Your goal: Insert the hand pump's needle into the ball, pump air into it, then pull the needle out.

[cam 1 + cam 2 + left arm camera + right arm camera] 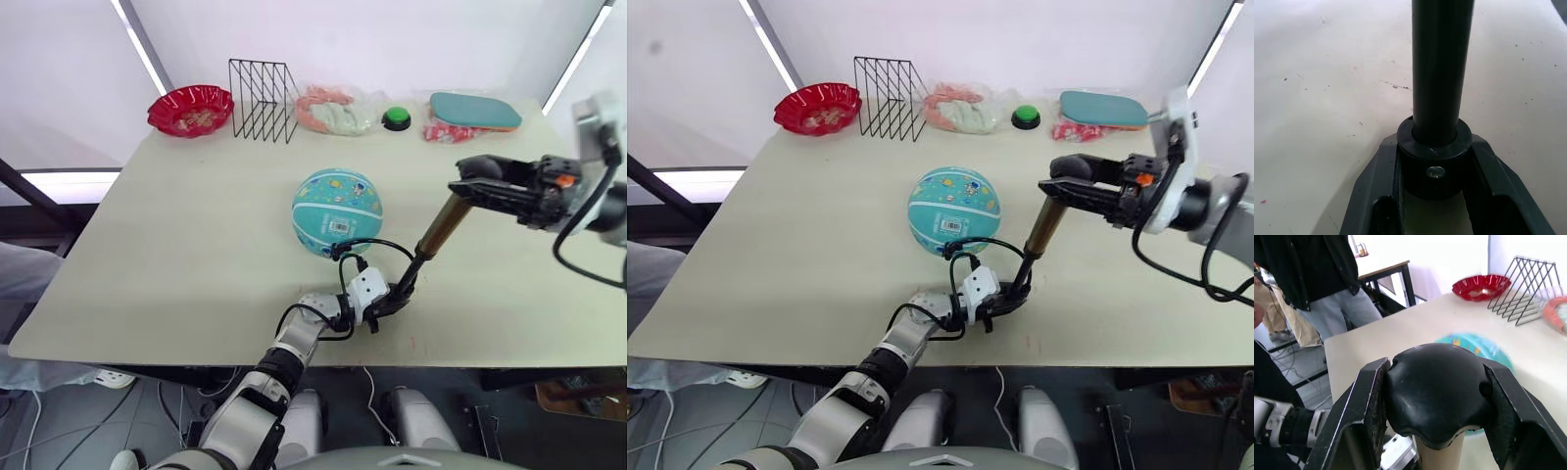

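L pincer [384, 302]: nearest you, at the desk's [176, 245] front edge, clamped on the pump's [443, 224] black bottom cap; L wrist view shows the cap pinched between both fingers.
Pump: stands tilted, base down by the L pincer, top leaning away and to the R. Long axis runs from L pincer up to R pincer.
R pincer [470, 186]: up at the pump's top, closed round the black handle knob [1436, 391]; R wrist view shows it held between both pads.
Hose [377, 245]: thin black loop from the pump base toward the ball.
Needle: too small to see; can't tell if it's in the ball or just beside it.
Ball [337, 211]: mid desk, just beyond the L pincer, barcode sticker facing you. L arm nearer.
Next, prob: if the needle's seated, you push the handle down along the pump axis while L steadies the base.
Far edge: red bowl [191, 109], wire rack [263, 100], green button [397, 118].
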Robot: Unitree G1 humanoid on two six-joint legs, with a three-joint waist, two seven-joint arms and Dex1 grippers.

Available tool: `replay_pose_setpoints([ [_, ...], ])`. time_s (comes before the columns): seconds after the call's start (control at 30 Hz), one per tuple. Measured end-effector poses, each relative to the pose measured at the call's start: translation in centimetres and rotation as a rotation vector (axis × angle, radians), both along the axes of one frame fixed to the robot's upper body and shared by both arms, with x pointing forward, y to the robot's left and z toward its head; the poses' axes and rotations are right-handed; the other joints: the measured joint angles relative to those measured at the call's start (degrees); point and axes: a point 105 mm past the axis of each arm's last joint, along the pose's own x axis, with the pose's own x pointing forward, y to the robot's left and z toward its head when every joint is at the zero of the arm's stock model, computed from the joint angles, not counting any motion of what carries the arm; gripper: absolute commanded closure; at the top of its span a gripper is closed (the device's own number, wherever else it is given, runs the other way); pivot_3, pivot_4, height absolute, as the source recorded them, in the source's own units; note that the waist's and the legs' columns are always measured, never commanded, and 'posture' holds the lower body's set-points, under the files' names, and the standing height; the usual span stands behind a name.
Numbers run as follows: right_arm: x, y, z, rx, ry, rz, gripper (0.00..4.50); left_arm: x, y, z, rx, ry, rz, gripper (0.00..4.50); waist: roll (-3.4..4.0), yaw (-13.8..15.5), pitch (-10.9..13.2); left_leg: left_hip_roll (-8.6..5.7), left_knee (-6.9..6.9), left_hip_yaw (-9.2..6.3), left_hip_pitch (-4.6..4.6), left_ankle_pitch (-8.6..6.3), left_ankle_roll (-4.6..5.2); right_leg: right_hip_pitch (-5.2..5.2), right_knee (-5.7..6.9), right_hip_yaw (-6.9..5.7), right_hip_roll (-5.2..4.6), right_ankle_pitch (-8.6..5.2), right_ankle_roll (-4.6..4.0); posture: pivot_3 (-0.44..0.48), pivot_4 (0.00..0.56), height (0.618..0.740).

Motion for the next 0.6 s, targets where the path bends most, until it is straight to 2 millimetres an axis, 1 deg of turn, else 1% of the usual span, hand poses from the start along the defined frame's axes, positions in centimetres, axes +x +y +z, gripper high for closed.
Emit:
replay_pose_setpoints([
  [0.1, 0.3, 0.8, -2.5, -0.018, 0.026, 0.010, 2.46, 0.0, 0.3, -0.2, 0.011, 0.004, 0.008, 3.45, 0.04, -0.4, -0.1, 0.07, -0.20, 0.12, 0.11, -0.01, -0.01, 0.23, -0.01, 0.08, 0.02, -0.09, -0.14, 0.000, 0.150, 0.740],
  [0.13, 0.6, 1.5, -4.1, -0.032, 0.034, 0.023, 2.46, -0.1, 0.4, -0.3, 0.012, 0.005, 0.012, 3.45, 0.08, -0.6, -0.1, 0.14, -0.28, 0.09, 0.21, -0.01, -0.01, 0.30, -0.02, 0.06, 0.09, -0.16, -0.25, 0.000, 0.150, 0.740],
  [0.23, 1.0, 2.6, -6.5, -0.021, 0.059, 0.027, 2.46, -0.2, 0.6, -0.3, 0.010, 0.006, 0.015, 3.45, 0.03, -0.8, -0.4, 0.15, -0.52, 0.07, 0.35, 0.00, -0.01, 0.36, -0.02, 0.05, 0.14, -0.16, -0.25, 0.000, 0.150, 0.740],
  [0.27, 1.0, 2.7, -6.7, -0.023, 0.062, 0.027, 2.46, -0.2, 0.6, -0.3, 0.010, 0.006, 0.015, 3.45, 0.04, -0.8, -0.5, 0.15, -0.54, 0.07, 0.36, 0.00, -0.01, 0.37, -0.02, 0.05, 0.14, -0.16, -0.26, 0.000, 0.150, 0.740],
  [0.37, 1.2, 3.1, -8.2, -0.042, 0.079, 0.025, 2.46, -0.3, 0.5, -0.3, 0.008, 0.007, 0.016, 3.45, 0.09, -0.8, -0.6, 0.15, -0.62, 0.07, 0.69, 0.00, -0.01, 0.38, -0.03, 0.05, 0.15, -0.19, -0.28, 0.000, 0.150, 0.740],
  [0.4, 1.2, 3.3, -9.2, -0.052, 0.089, 0.021, 2.46, -0.3, 0.6, -0.3, 0.007, 0.010, 0.019, 3.45, 0.06, -0.8, -0.6, 0.15, -0.66, 0.07, 0.74, 0.00, -0.01, 0.42, -0.05, 0.06, 0.15, -0.20, -0.28, 0.000, 0.150, 0.740],
  [0.43, 1.2, 3.2, -9.1, -0.049, 0.084, 0.016, 2.46, -0.3, 0.7, -0.3, 0.008, 0.013, 0.023, 3.45, 0.01, -0.9, -0.6, 0.15, -0.69, 0.08, 0.89, -0.01, -0.02, 0.50, -0.04, 0.08, 0.15, -0.21, -0.28, 0.000, 0.150, 0.740],
  [0.5, 1.2, 3.0, -8.6, -0.046, 0.079, 0.010, 2.46, -0.2, 0.6, -0.3, 0.008, 0.013, 0.024, 3.45, 0.00, -0.9, -0.6, 0.15, -0.69, 0.06, 0.88, -0.01, -0.02, 0.50, -0.05, 0.05, 0.14, -0.21, -0.28, 0.000, 0.150, 0.740],
  [0.6, 1.0, 1.7, -7.6, -0.058, 0.108, -0.010, 2.46, -0.1, 0.4, 0.0, 0.002, 0.006, 0.016, 3.45, 0.05, -0.5, -0.2, 0.07, -0.69, 0.06, 0.73, -0.01, -0.02, 0.44, -0.09, 0.03, 0.04, -0.21, -0.27, 0.000, 0.150, 0.740],
])
